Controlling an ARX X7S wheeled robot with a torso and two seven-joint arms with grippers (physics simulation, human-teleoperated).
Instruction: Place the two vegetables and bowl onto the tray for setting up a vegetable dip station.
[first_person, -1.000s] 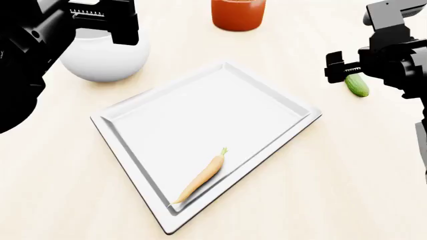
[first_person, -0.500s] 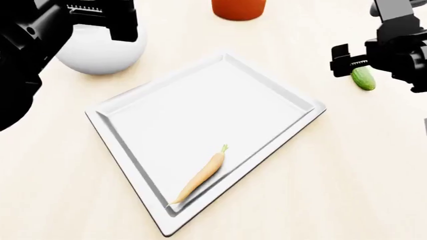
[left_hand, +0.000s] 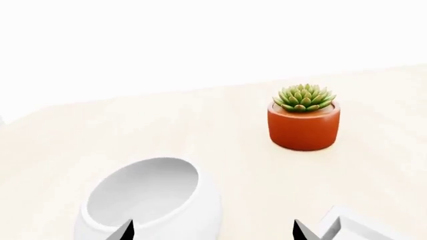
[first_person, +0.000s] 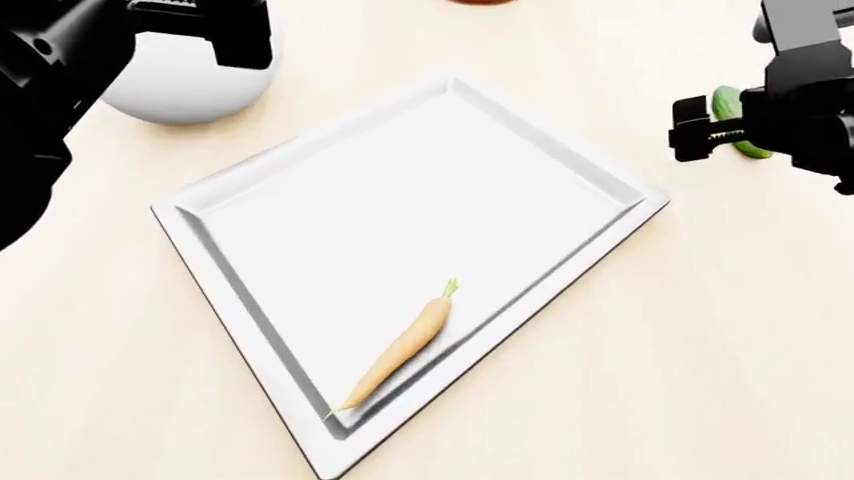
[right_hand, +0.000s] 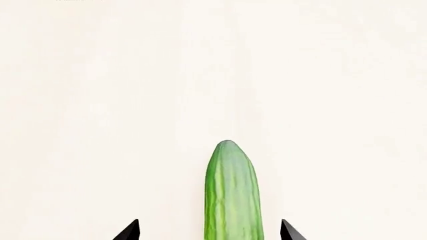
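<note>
The pale-orange carrot (first_person: 400, 346) lies on the white tray (first_person: 400, 200), near its front edge. The white bowl (first_person: 187, 75) stands on the table beyond the tray's left corner; it also shows in the left wrist view (left_hand: 150, 200). My left gripper (left_hand: 212, 231) is open and empty, just above the bowl's near side. The dark-green cucumber (right_hand: 231, 192) lies on the table right of the tray, partly hidden behind my right arm in the head view (first_person: 738, 120). My right gripper (right_hand: 209, 231) is open, its fingertips either side of the cucumber, not touching it.
A terracotta pot with a green succulent (left_hand: 304, 119) stands on the table beyond the bowl and tray. A corner of the tray (left_hand: 353, 227) shows in the left wrist view. The light wooden table (first_person: 721, 330) spreads around the tray.
The head view has shifted, so the tray, bowl and pot sit higher and the pot has nearly left the frame. My right gripper has come over the cucumber, which is now partly hidden.
</note>
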